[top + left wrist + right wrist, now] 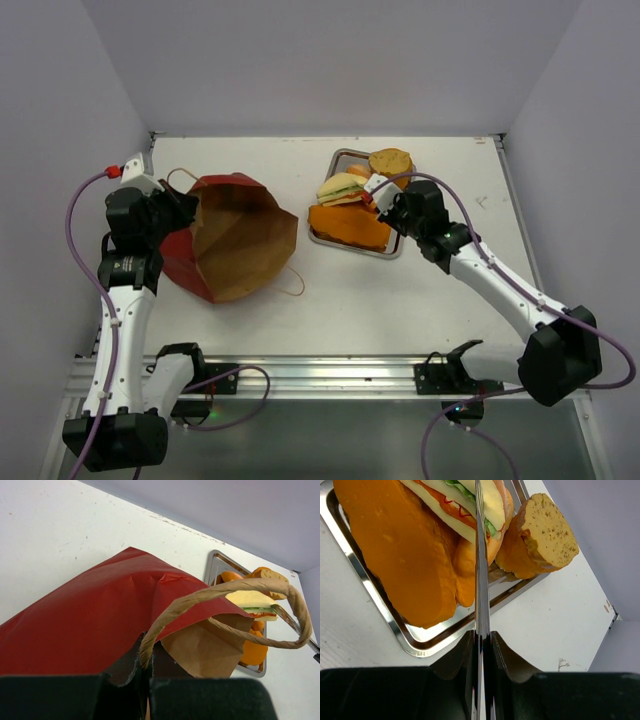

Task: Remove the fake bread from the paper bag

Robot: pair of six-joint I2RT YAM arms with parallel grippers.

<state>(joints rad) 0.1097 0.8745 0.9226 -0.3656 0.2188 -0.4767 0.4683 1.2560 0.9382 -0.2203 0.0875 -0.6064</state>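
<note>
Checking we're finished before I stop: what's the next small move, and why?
Probably open the right gripper a little to release the fake bread, while the left gripper pinches the paper bag's rim. Overhead, only bare kraft shows inside, and the fake bread lies on the tray below the right gripper, shut on a thin metal strip.

paper bag (90, 625) cropped left, tray (412, 641) cropped top
</note>
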